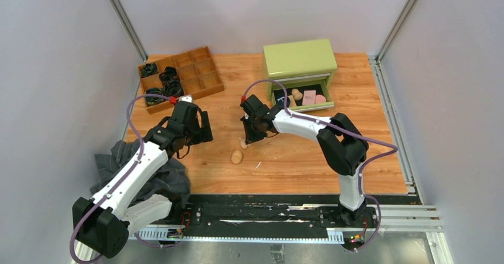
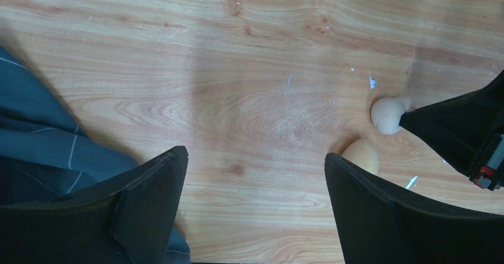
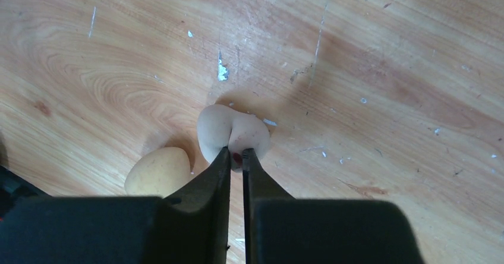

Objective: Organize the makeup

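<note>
A pale beige egg-shaped sponge (image 3: 233, 127) lies on the wooden table, squashed at its near end. My right gripper (image 3: 236, 152) is shut on it, the jaws almost together; from above, that gripper (image 1: 248, 138) sits low over the sponge (image 1: 243, 143). A yellower sponge (image 3: 157, 172) rests just to its left, untouched (image 1: 237, 156). My left gripper (image 2: 254, 157) hangs open over bare wood, with both sponges to its right (image 2: 386, 114) (image 2: 361, 155). The green drawer box (image 1: 300, 59) has its drawer open, holding a beige sponge (image 1: 295, 93), a pink square pad (image 1: 309, 97) and a pink puff (image 1: 320, 99).
A wooden compartment tray (image 1: 205, 79) at the back left holds black coiled bands (image 1: 169, 79). A dark grey cloth (image 1: 119, 160) lies at the table's left front edge, under my left arm, and shows in the left wrist view (image 2: 35, 151).
</note>
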You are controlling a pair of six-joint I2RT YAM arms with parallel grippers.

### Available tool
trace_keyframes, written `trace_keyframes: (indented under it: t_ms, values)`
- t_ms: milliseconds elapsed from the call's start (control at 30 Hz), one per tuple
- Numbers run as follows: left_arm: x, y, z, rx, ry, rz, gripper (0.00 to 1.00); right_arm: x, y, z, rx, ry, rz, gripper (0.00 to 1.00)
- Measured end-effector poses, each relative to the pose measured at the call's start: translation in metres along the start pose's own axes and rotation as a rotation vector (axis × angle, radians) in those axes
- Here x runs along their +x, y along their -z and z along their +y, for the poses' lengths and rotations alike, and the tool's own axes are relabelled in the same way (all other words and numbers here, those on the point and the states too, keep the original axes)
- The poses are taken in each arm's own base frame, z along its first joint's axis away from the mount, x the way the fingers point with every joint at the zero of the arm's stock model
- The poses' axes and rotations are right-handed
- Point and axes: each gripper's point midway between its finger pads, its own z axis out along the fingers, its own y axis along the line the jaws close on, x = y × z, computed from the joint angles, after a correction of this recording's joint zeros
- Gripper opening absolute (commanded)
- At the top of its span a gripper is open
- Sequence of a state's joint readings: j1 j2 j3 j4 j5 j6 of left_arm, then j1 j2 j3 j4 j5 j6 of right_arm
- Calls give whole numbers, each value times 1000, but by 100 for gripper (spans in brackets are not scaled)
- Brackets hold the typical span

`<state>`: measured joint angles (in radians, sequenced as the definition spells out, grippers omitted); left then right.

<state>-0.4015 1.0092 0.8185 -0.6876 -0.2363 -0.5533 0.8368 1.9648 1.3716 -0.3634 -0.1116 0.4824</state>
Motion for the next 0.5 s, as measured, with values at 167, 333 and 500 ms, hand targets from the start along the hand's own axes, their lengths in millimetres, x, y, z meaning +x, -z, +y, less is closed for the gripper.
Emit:
trace_keyframes:
  t_ms: [167,333,500]
  values:
    - [1,0,0,0,-4,1,90,-1,10,-1,4,-3,-18,1]
    - [4,-2,2,-3,-10,8,90,-8,43,-9,25,-10,-82,1]
    - [4,-2,1,2,-22,8,90,-30,90,-37,79,-48,-206,1]
